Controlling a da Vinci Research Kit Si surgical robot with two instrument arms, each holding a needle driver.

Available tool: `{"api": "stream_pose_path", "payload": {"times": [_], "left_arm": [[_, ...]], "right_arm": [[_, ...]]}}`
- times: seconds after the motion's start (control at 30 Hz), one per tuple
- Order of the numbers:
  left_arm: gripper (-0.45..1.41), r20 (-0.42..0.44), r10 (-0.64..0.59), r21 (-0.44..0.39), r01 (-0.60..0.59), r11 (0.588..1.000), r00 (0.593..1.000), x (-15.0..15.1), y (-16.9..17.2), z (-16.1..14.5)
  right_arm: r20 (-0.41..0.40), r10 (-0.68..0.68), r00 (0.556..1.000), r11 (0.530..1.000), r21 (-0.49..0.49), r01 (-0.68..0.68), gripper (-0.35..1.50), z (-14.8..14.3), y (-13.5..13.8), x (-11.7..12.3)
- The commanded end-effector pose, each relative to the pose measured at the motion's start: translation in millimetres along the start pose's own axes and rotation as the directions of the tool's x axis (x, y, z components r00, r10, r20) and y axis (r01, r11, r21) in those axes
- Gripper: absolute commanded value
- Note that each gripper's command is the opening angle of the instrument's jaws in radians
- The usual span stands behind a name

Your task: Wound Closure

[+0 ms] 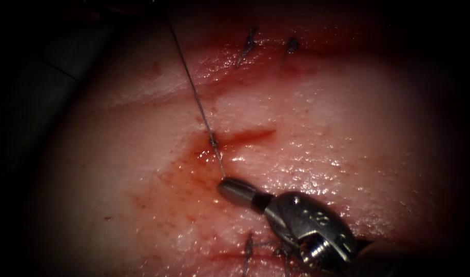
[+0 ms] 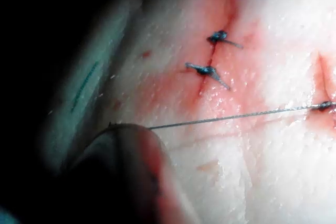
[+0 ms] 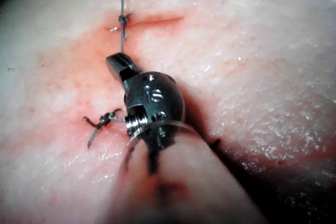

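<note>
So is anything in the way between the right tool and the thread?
Nothing visible. The right tool has its jaws shut right on the thread, just below the knot at the cut in the tissue. No needle can be made out.

The right pincer [image 1: 230,187] is clamped on the taut thread [image 1: 194,90] just below a knot [image 1: 213,139] on the tissue [image 1: 348,133].

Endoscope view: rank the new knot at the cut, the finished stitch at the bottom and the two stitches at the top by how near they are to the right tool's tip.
From the right tool, jaws shut on the thread:
1. New knot, just above the tip, at the cut's left end.
2. Bottom stitch, below the tool.
3. Top stitches, farthest, at the upper edge; the two are too close to call.
</note>
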Motion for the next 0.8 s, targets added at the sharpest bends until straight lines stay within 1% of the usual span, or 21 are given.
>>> {"api": "stream_pose_path", "payload": {"times": [0.03,0.1,0.17,0.23,0.27,0.3,0.37,0.5,0.63,0.73,0.8], "left_arm": [[-0.45,-0.001,0.006,0.011,-0.006,1.000,1.000,0.0,0.0,1.7],[-0.45,0.001,0.010,0.023,-0.010,1.000,1.000,-0.3,0.0,2.8],[-0.45,0.002,0.012,0.030,-0.012,0.999,1.000,-0.5,0.0,3.5],[-0.45,0.003,0.012,0.034,-0.012,0.999,1.000,-0.6,-0.1,3.9],[-0.45,0.004,0.012,0.036,-0.012,0.999,1.000,-0.7,-0.3,4.2],[-0.45,0.004,0.012,0.035,-0.013,0.999,1.000,-0.8,-0.3,4.2],[-0.45,0.005,0.012,0.035,-0.012,0.999,1.000,-0.8,-0.3,4.2],[-0.45,0.011,0.010,0.038,-0.011,0.999,1.000,-0.5,0.1,3.9],[-0.45,0.009,0.009,0.036,-0.009,0.999,1.000,-0.1,0.9,3.2],[-0.45,0.003,0.007,0.031,-0.007,0.999,1.000,0.4,1.4,2.6],[-0.45,0.001,0.006,0.029,-0.006,1.000,1.000,0.7,2.0,1.9]], "right_arm": [[0.016,0.006,1.000,1.000,-0.005,-0.005,-0.35,0.2,-0.3,-1.6],[0.033,-0.006,0.999,1.000,-0.023,0.007,-0.35,-0.4,-0.5,-2.6],[0.053,-0.008,0.999,0.999,-0.031,0.010,-0.35,-0.9,-0.8,-3.2],[0.053,-0.010,0.999,1.000,-0.029,0.011,-0.35,-1.4,-1.2,-3.4],[0.069,-0.013,0.998,0.999,-0.037,0.016,-0.35,-2.0,-1.6,-3.6],[0.072,-0.015,0.997,0.999,-0.038,0.017,-0.35,-2.3,-1.9,-3.7],[0.095,-0.023,0.995,0.999,-0.024,0.026,-0.35,-3.9,-3.1,-4.5],[0.108,-0.027,0.994,1.000,-0.012,0.028,-0.35,-5.0,-4.4,-4.8],[0.106,-0.027,0.994,1.000,-0.001,0.027,-0.35,-5.1,-5.1,-4.8],[0.100,-0.024,0.995,1.000,0.000,0.024,-0.35,-4.7,-4.8,-4.7],[0.082,-0.019,0.996,1.000,0.006,0.018,-0.35,-4.1,-4.4,-4.4]]}}
